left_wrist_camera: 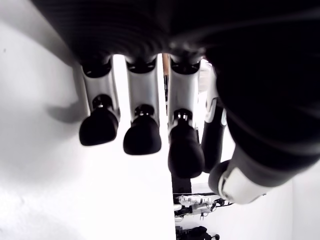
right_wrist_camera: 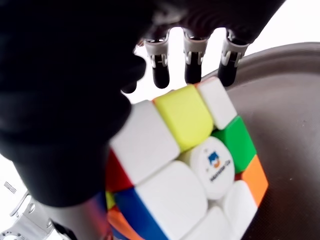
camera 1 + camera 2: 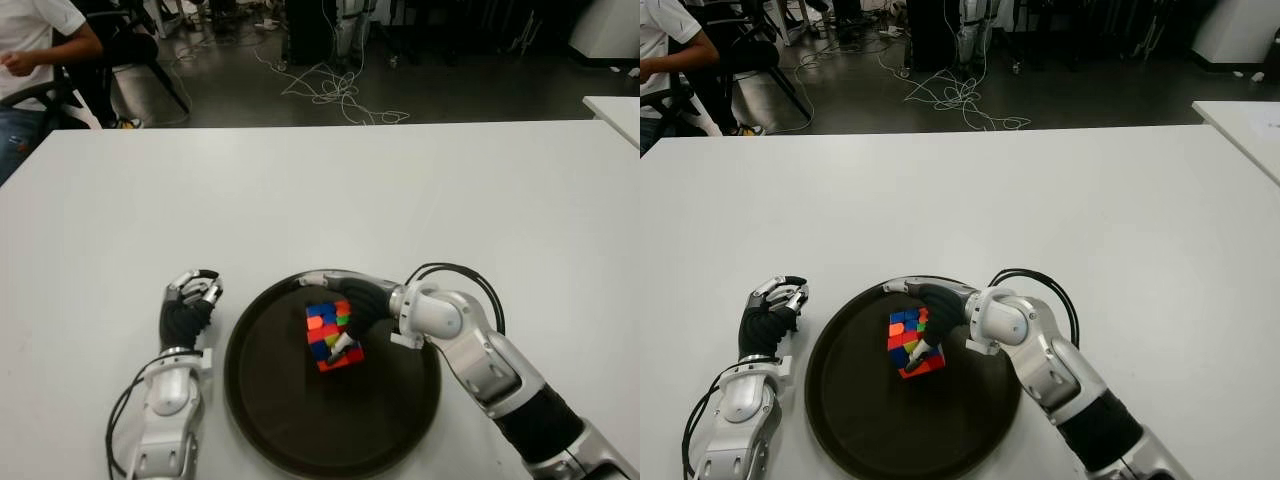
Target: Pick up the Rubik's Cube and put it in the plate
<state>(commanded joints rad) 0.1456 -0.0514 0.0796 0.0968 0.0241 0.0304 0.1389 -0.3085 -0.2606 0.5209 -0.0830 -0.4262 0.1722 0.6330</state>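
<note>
The Rubik's Cube sits tilted over the middle of the round dark plate. My right hand reaches in from the right and is shut on it. Its thumb presses the cube's near face and its fingers stretch past the far side. In the right wrist view the cube fills the space under the palm, white and yellow faces up. My left hand shows on the white table just left of the plate, fingers curled, holding nothing.
The white table stretches wide beyond the plate. A seated person is at the far left past the table's edge. Cables lie on the floor behind. A second table's corner shows at the right.
</note>
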